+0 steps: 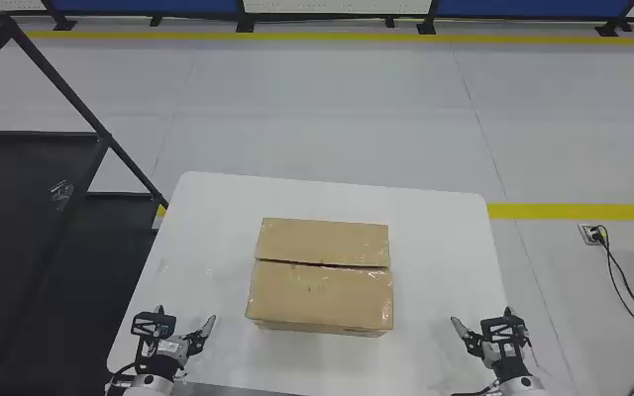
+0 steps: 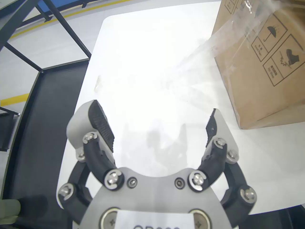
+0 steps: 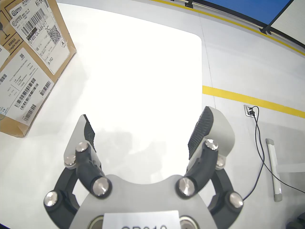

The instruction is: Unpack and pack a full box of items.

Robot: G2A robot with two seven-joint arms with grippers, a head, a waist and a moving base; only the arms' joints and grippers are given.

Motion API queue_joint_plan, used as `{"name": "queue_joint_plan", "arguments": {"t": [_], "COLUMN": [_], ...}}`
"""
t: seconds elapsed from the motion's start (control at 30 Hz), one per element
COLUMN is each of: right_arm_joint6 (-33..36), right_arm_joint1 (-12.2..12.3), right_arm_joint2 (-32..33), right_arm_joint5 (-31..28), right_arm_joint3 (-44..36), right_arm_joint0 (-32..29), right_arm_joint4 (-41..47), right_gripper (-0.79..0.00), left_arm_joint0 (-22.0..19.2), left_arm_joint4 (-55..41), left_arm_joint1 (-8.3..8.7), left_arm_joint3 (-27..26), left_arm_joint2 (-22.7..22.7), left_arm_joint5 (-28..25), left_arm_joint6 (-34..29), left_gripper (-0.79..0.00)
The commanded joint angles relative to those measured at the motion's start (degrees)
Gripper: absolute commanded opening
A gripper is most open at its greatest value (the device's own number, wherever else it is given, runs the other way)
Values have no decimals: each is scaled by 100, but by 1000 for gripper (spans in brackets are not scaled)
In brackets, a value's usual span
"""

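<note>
Flanking the box (image 1: 322, 272), left gripper (image 2: 155, 110) and right gripper (image 3: 145, 115) gape wide, touching nothing.

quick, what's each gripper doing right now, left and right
Left gripper: open, holding nothing.
Right gripper: open, holding nothing.

We find the left gripper (image 2: 155, 110) with its jaws spread wide and empty, the ribbed black pads (image 2: 101, 122) facing each other across the gap. We find the right gripper (image 3: 145, 115) in like condition, jaws wide and empty. In the top view we note both arms low at the near side, well apart, grippers pointing forward.
</note>
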Motion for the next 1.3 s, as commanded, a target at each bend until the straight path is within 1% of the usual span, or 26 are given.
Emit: {"name": "queue_joint_plan", "arguments": {"t": [0.0,0.73,0.77,0.83,0.93,1.03,1.1,1.2,1.27], "right_arm_joint6": [0,0,-10,6,114,288,436,737,947], "right_arm_joint1": [0,0,1,19,39,57,62,58,49], "right_arm_joint2": [0,0,-34,-93,-34,40,76,77,19], "right_arm_joint5": [0,0,-85,-530,-1086,-1578,-1805,-1878,-1815], "right_arm_joint3": [0,0,-35,-150,-491,-960,-1252,-1665,-1945], "right_arm_joint0": [0,0,-5,-63,-184,-328,-379,-329,-280], "right_arm_joint4": [0,0,-14,-65,181,522,844,1311,1562], "right_gripper": [0,0,0,0,0,0,0,0,0], "left_arm_joint0": [0,0,-1,-7,-38,-115,-157,-198,-196], "left_arm_joint4": [0,0,-24,-165,-298,-482,-780,-1341,-1653], "left_arm_joint1": [0,0,-2,-6,-17,-10,-9,3,24], "left_arm_joint3": [0,0,-2,-38,-124,-206,-286,-393,-490], "left_arm_joint2": [0,0,6,19,-28,-154,-273,-510,-659], "left_arm_joint5": [0,0,-13,-158,-186,-450,-658,-1120,-1575], "left_arm_joint6": [0,0,0,-18,62,234,356,436,376], "left_gripper": [0,-1,0,0,0,0,0,0,0]}}
